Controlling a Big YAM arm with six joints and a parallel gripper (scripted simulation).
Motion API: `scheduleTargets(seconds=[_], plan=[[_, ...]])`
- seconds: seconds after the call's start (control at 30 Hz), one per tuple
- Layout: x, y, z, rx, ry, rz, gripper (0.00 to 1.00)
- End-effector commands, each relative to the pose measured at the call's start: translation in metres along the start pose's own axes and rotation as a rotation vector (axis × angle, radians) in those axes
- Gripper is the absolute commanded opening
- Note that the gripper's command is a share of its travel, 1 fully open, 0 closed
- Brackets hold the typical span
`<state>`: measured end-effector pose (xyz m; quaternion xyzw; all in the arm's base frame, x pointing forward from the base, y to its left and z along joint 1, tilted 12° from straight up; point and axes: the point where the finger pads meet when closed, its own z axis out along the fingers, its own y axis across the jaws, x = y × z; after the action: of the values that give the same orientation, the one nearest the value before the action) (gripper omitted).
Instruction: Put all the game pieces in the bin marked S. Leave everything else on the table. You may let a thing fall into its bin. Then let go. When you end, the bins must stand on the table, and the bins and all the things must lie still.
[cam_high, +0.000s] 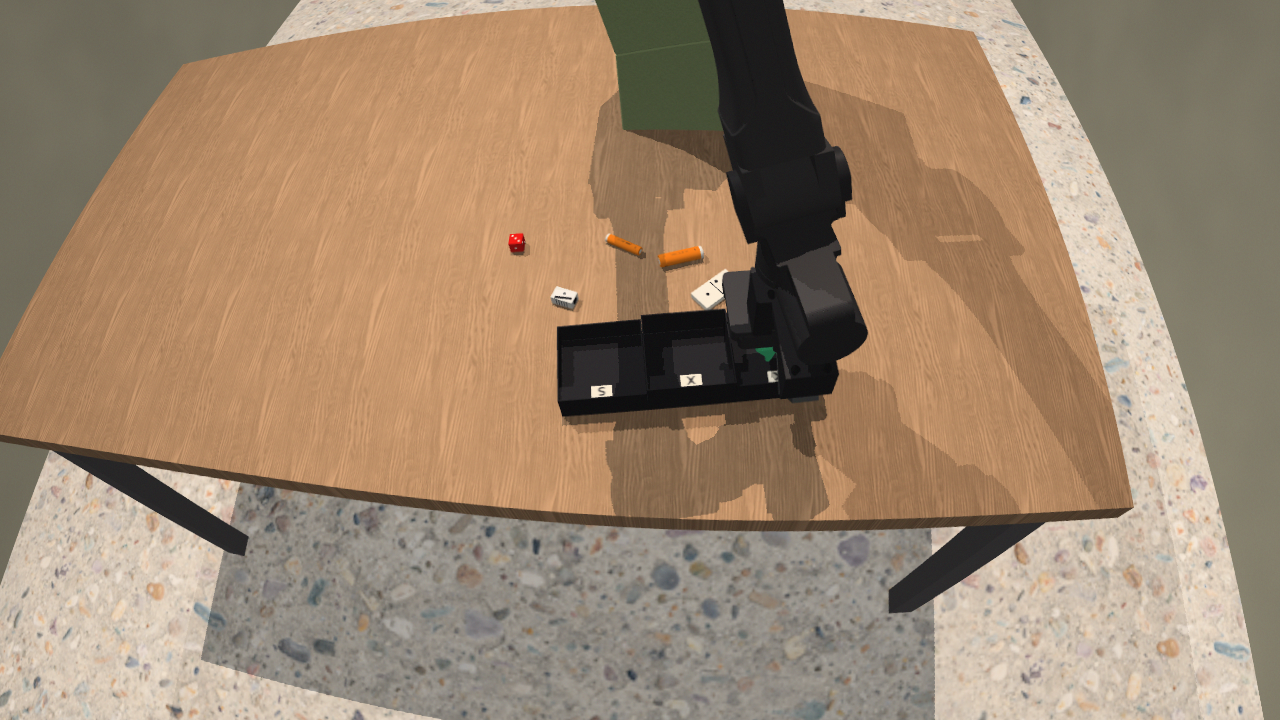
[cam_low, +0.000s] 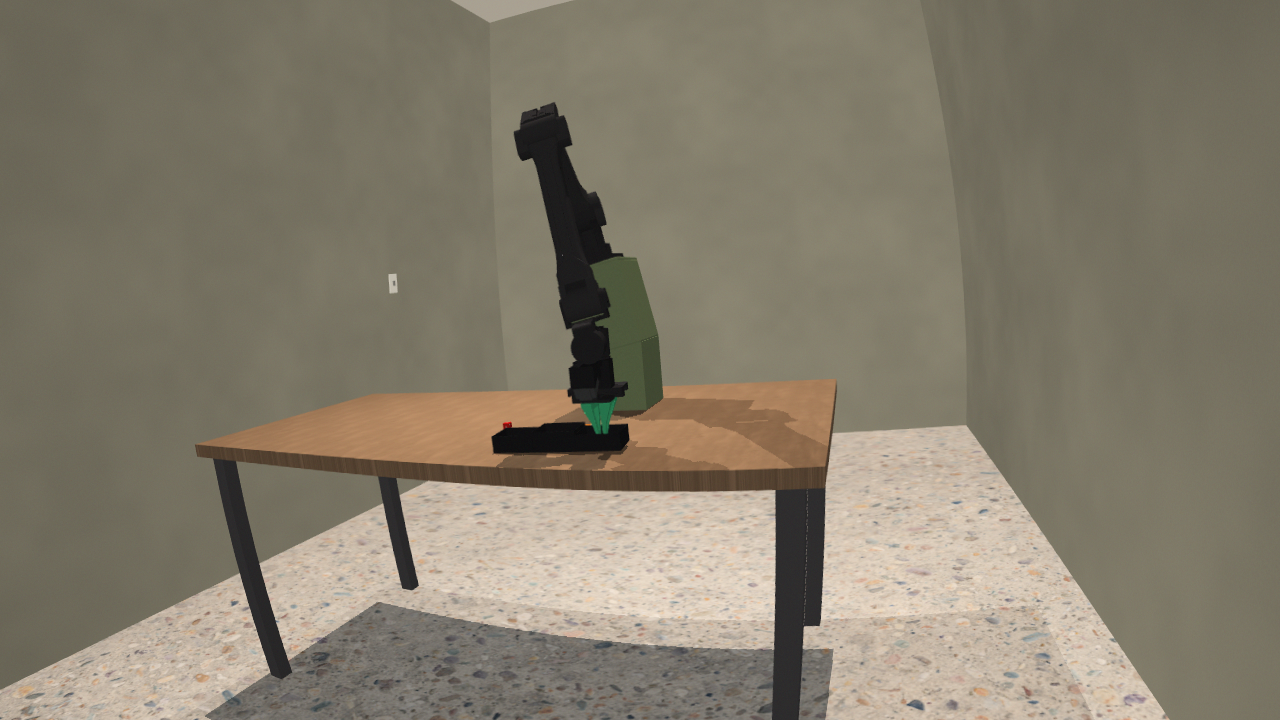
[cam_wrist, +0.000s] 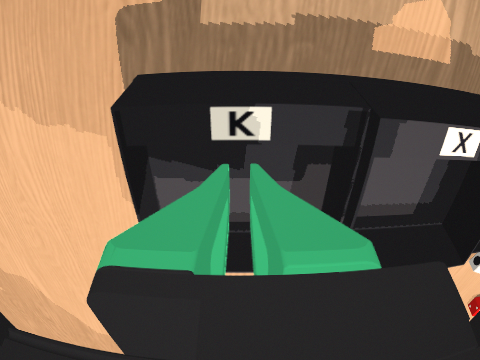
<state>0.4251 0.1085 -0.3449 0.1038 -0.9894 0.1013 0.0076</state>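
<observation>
Three joined black bins stand near the table's front: bin S (cam_high: 601, 360) on the left, bin X (cam_high: 691, 353) in the middle and bin K (cam_wrist: 240, 140) on the right. My gripper (cam_wrist: 239, 176) has its green fingers lowered into bin K, with only a narrow gap between them and nothing held; it also shows in the side view (cam_low: 599, 419). In the overhead view the arm hides most of bin K. A red die (cam_high: 516, 241), a white domino (cam_high: 709, 289) and a small white piece with a dark mark (cam_high: 563, 297) lie on the table behind the bins. Bins S and X look empty.
Two orange cylinders (cam_high: 623, 244) (cam_high: 681, 257) lie on the table behind the bins, close to the domino. The arm's green base block (cam_high: 666, 85) stands at the back of the table. The domino lies right beside the gripper's body.
</observation>
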Motion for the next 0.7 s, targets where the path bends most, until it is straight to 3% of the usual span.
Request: scheduleTargets(seconds=[0.0,0.67], plan=[[-0.0365,-0.0056,-0.0228,-0.005,-0.061,0.011,0.09],[-0.0387,-0.0069,-0.0238,-0.005,-0.062,0.013,0.09]])
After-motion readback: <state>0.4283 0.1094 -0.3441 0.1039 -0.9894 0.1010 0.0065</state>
